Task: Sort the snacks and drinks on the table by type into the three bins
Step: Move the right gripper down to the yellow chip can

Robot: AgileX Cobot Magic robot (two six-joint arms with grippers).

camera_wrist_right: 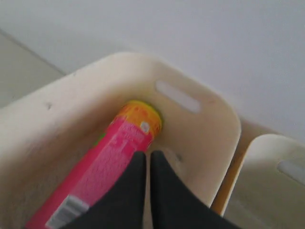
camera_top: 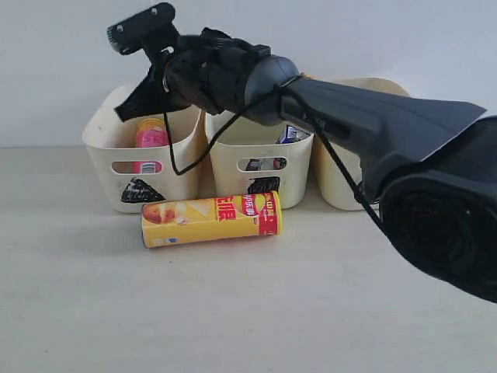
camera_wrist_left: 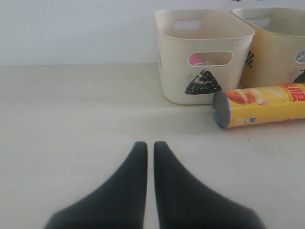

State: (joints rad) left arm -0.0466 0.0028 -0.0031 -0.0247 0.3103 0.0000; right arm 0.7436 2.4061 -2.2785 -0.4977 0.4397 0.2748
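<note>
The right gripper (camera_wrist_right: 147, 155) is pinched shut and empty just above the pink tube (camera_wrist_right: 112, 160), which is lodged in the triangle bin (camera_wrist_right: 209, 143) beneath it. It should be raised clear of the rim before the yellow-and-red tube (camera_top: 210, 219), lying on its side lower down outside the bin, is taken across its middle.

Lab-like test bench: marked bins (camera_top: 105, 167) on bare tabletop (camera_top: 233, 311), blank wall (camera_top: 326, 31).
</note>
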